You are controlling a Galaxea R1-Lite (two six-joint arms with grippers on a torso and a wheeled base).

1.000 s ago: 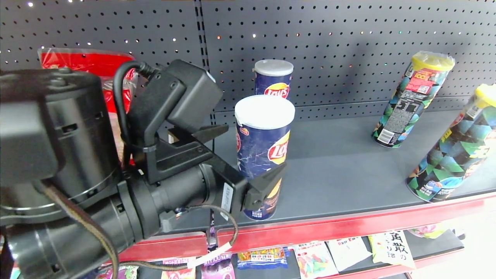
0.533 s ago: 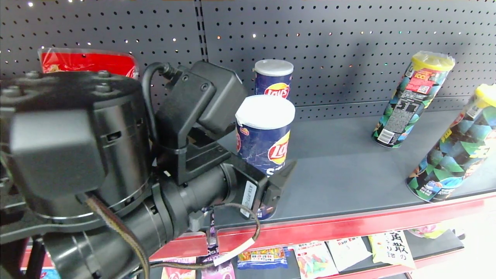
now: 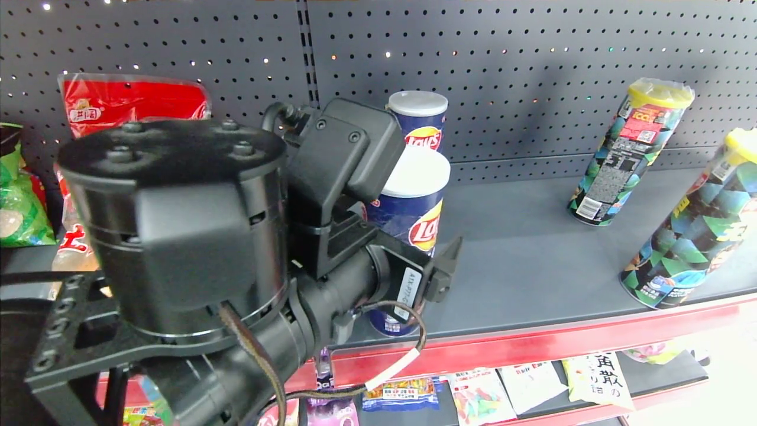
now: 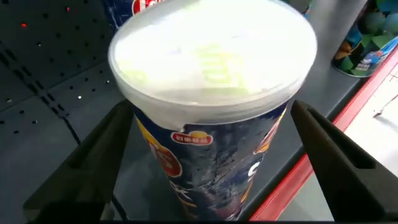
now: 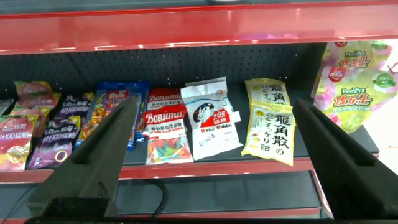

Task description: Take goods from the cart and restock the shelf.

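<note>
A blue chip can with a white lid stands upright near the front edge of the grey shelf. My left gripper is open around it, one finger on each side with a small gap to the can. From the head camera, one fingertip shows just right of the can. A second blue can stands behind it against the pegboard. My right gripper is open and holds nothing, lower down in front of the snack shelf.
Two tall green patterned cans stand at the shelf's right. A red bag and a green bag sit at the left. Snack bags fill the lower shelf under the red shelf lip.
My left arm has swung right in the head view, and its visible fingertip has come off the can's side. The can has stayed in place.
</note>
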